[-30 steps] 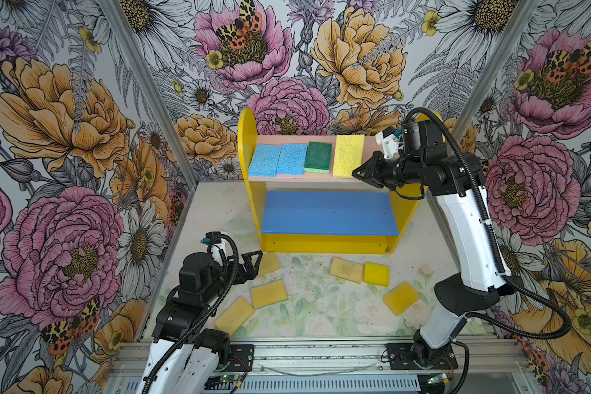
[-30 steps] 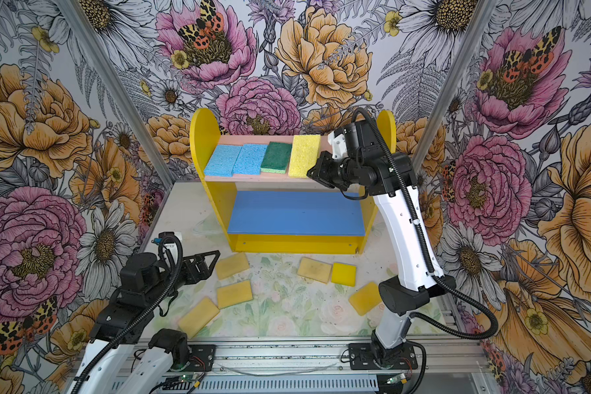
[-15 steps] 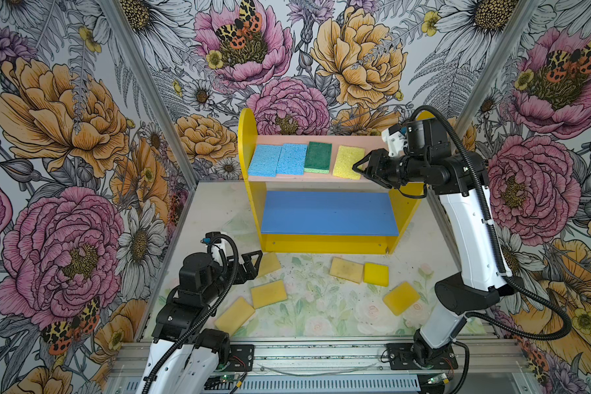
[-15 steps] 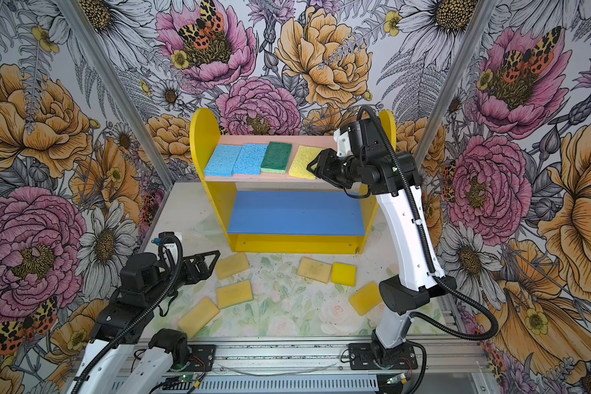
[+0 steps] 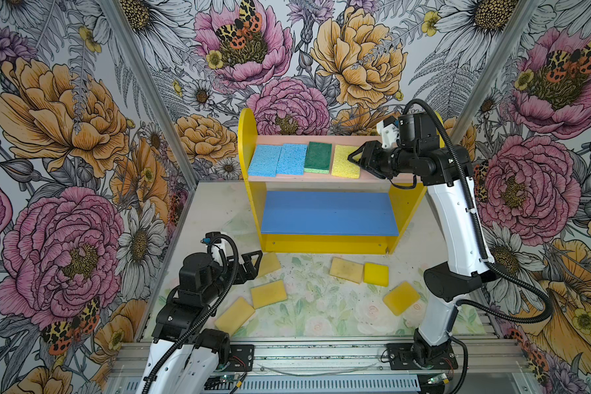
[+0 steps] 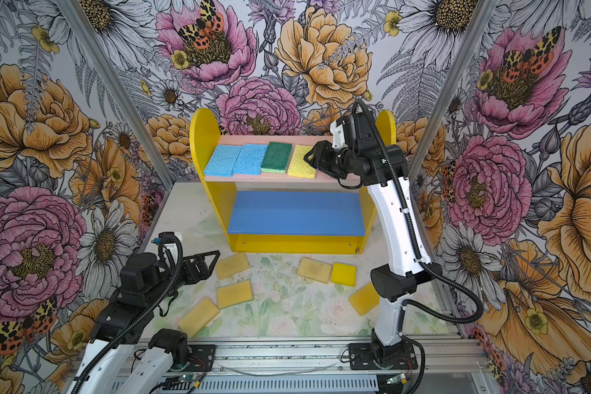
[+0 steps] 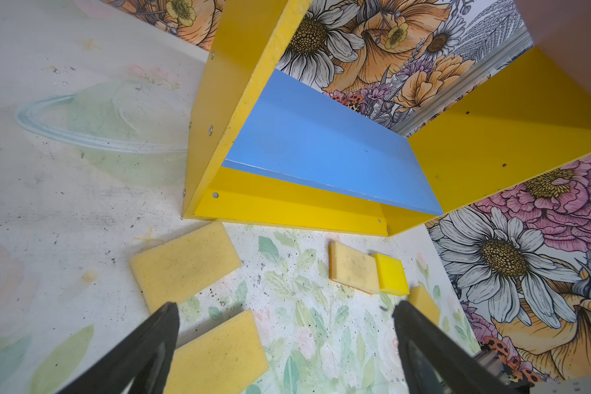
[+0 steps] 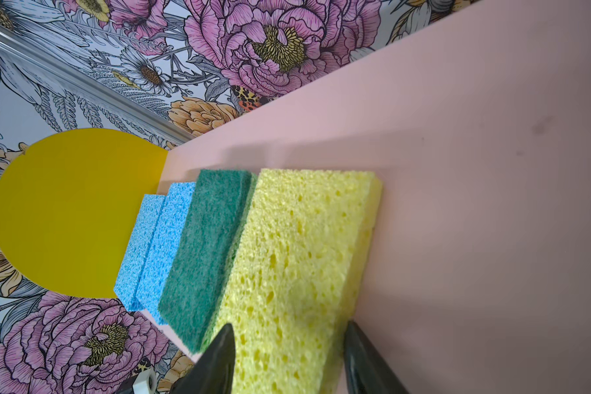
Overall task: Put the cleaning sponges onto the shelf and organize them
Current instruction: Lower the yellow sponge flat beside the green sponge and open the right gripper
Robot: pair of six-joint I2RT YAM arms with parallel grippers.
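The shelf [image 5: 249,136] stands at the back. Its pink upper board [image 8: 475,204] carries two light blue sponges [image 5: 263,165], a dark green one [image 5: 318,157] and a porous pale yellow sponge [image 5: 345,167] lying flat in a row. My right gripper [image 5: 354,158] is open at the pale yellow sponge's [image 8: 297,259] right end, with a fingertip [image 8: 226,344] on either side of it. My left gripper [image 5: 253,262] is open and empty well above the table, beside a tan sponge [image 5: 268,264]. The blue lower board [image 5: 328,213] is bare.
On the table in front of the shelf lie several tan-yellow sponges [image 5: 268,293] and a small bright yellow one [image 5: 376,274]. Floral walls close in on three sides. A metal rail [image 5: 304,351] runs along the front edge.
The pale yellow sponge, held tilted over the pink board a second ago, now lies flat on it. My right gripper has opened and shifted slightly toward the back. The left arm has not moved.
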